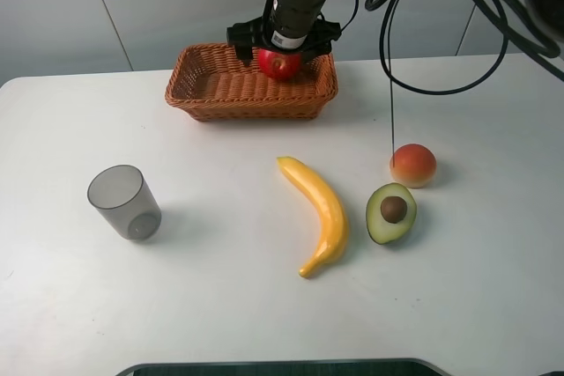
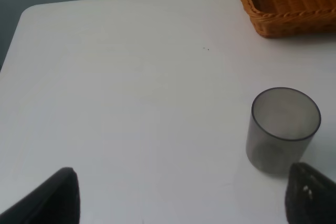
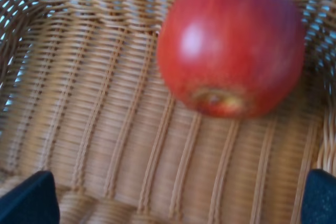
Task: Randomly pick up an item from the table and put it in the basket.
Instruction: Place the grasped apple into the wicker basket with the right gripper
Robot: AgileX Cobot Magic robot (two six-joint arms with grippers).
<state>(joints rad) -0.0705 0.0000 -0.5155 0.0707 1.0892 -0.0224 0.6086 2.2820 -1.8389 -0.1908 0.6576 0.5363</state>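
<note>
The red apple [image 1: 279, 63] is in the right end of the orange-brown wicker basket [image 1: 220, 85], just under my right gripper [image 1: 284, 48]. In the right wrist view the apple [image 3: 231, 45] looks blurred over the woven basket floor [image 3: 105, 129]. It lies beyond my right gripper [image 3: 178, 203], whose fingertips [image 3: 29, 200] stand wide apart and hold nothing. My left gripper [image 2: 178, 198] is open and empty over the white table [image 2: 131, 77], near the grey cup [image 2: 283, 127]. The left arm is out of the exterior view.
On the table [image 1: 220, 288] lie a grey translucent cup [image 1: 125, 202] at the left, a yellow banana [image 1: 319, 211] in the middle, a halved avocado [image 1: 390, 212] and a small orange-red fruit [image 1: 412, 165] at the right. A black cable [image 1: 390, 85] hangs above the fruit.
</note>
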